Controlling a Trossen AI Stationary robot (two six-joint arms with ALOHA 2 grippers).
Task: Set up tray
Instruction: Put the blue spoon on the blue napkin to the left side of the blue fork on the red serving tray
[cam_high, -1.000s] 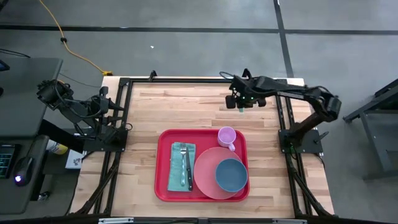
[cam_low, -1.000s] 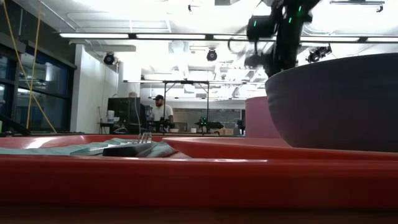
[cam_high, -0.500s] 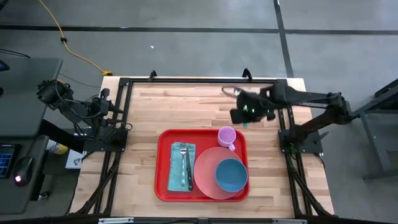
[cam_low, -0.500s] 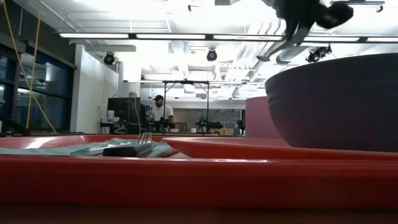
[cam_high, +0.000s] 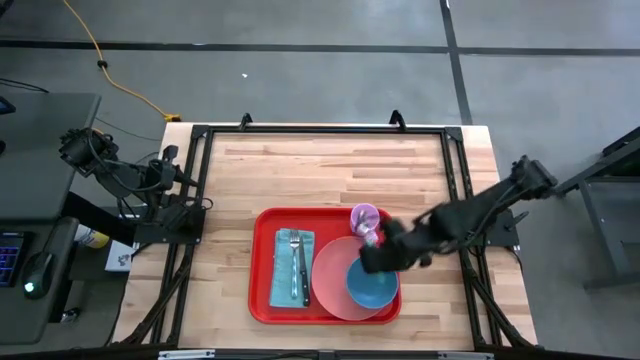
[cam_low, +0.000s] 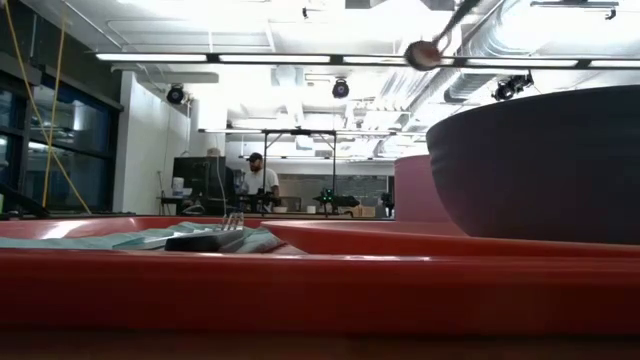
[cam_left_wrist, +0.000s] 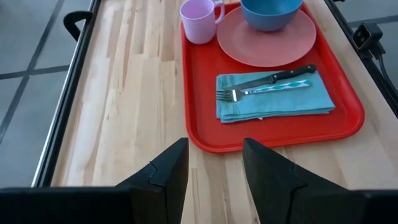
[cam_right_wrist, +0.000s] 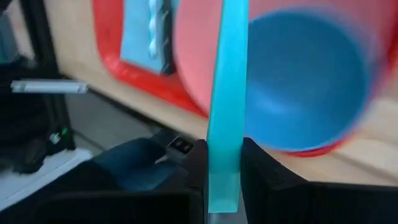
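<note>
The red tray (cam_high: 262, 300) lies on the wooden table's near middle. On it are a teal napkin (cam_high: 283, 280) with a fork and knife, a pink plate (cam_high: 328, 285), a blue bowl (cam_high: 374, 287) on the plate, and a pink cup (cam_high: 364, 216). My right gripper (cam_high: 375, 256) hangs above the plate and bowl, shut on a teal-handled spoon (cam_right_wrist: 225, 93). The spoon's rounded metal end (cam_low: 423, 54) shows high up in the low view. My left gripper (cam_left_wrist: 214, 167) waits open at the table's left edge, pointing toward the tray. My right gripper pinches the spoon's teal handle (cam_right_wrist: 222, 171) between its two fingers (cam_right_wrist: 198, 163), at one end of it. The handle runs on forward past the fingertips, along the fingers. The fingers slant down from the table's right side. The spoon is lifted clear, over the bowl and plate.
Bare wooden table (cam_high: 300, 170) stretches on the far side of the tray and to its left (cam_high: 220, 260). Black frame rails (cam_high: 195, 170) border the table's left, right and far edges. Beyond the table, a person stands far back in the room (cam_low: 260, 178).
My right gripper has swung from the table's far part toward the near edge and now hangs over the tray's plate and bowl. It stays shut on the spoon, and its wrist has turned on the way. Everything on the tray has kept still.
</note>
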